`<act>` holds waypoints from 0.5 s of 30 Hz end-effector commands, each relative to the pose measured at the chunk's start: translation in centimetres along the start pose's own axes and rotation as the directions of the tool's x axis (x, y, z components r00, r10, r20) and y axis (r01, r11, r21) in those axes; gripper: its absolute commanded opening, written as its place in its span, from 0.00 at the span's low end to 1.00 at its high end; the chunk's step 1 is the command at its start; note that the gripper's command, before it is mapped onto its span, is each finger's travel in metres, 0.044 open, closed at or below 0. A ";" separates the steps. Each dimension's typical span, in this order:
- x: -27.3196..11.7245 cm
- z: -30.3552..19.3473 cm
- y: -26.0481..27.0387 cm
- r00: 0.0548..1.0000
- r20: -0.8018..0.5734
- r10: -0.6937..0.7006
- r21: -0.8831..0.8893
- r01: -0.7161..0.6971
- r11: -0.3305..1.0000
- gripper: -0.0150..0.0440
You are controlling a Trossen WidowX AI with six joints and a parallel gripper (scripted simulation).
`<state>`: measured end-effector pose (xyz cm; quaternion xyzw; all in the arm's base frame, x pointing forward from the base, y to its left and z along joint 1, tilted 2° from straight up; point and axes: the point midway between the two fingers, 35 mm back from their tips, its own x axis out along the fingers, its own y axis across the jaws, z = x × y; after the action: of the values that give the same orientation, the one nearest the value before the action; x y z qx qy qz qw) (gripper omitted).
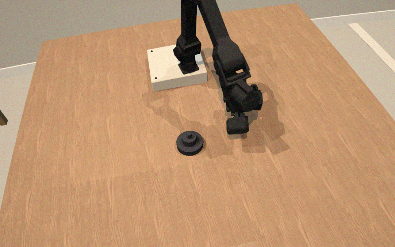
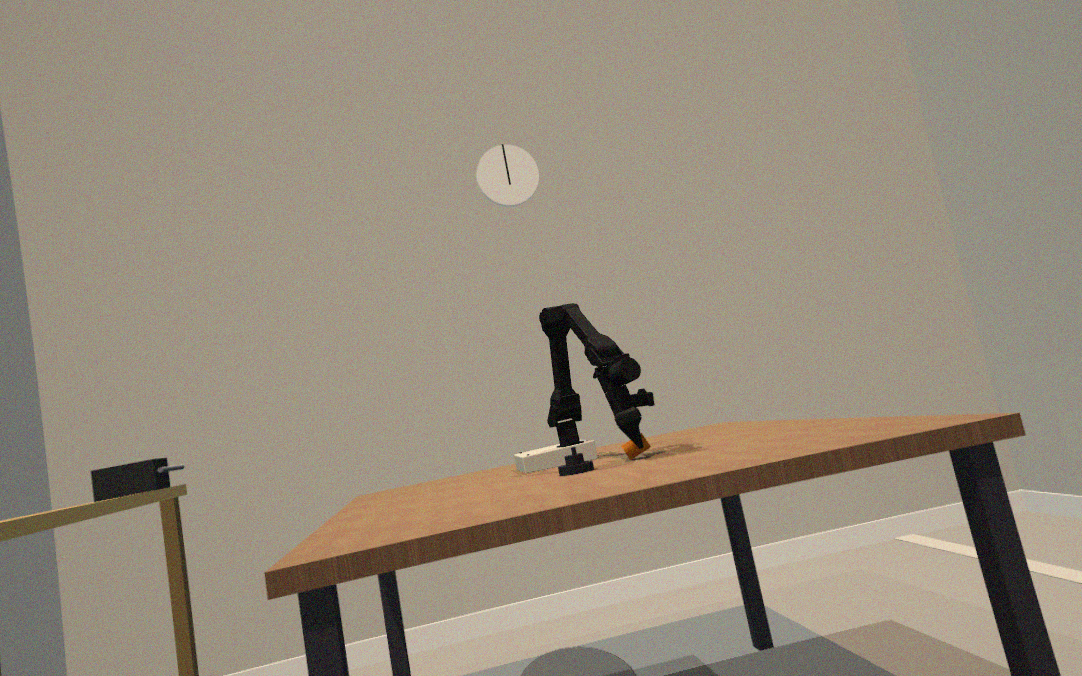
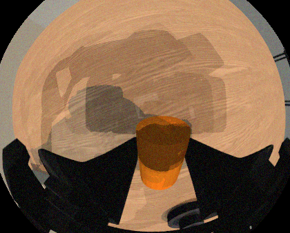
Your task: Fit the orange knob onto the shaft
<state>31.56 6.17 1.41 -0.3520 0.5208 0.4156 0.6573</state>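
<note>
Gripping the orange knob [image 2: 632, 450] [image 3: 160, 152] between our fingers [image 2: 632, 434], we hold it tilted, low over the bench [image 1: 100, 199] [image 2: 486, 520] [image 3: 245, 114]; whether it touches the wood we cannot tell. Our arm [image 1: 219, 32] [image 2: 560, 361] hides it from the top view. It is off to one side of the round pedestal [image 1: 180, 147] [image 2: 575, 471] [image 3: 177, 215], apart from it, and the dark shaft [image 1: 190, 134] stands bare. Behind the pedestal, our arm rises from a white block [image 1: 164, 65] [image 2: 533, 462].
</note>
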 end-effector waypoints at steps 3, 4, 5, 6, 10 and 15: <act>-0.3 -0.5 0.1 0.996 0.084 -0.001 -0.002 0.001 1.000 0.56; -0.4 -0.6 0.1 0.995 0.099 -0.001 -0.002 0.001 1.000 0.56; -0.4 -0.7 0.1 0.994 0.113 -0.001 -0.002 0.001 1.000 0.56; -0.5 -0.8 0.1 0.992 0.128 -0.001 -0.002 0.001 1.000 0.56; -0.6 -1.2 0.1 0.982 0.186 0.000 -0.002 0.001 1.000 0.56; -0.8 -1.6 0.1 0.966 0.258 0.000 -0.002 0.001 1.000 0.56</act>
<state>30.98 4.85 1.79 -0.3034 0.4444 0.4529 0.7109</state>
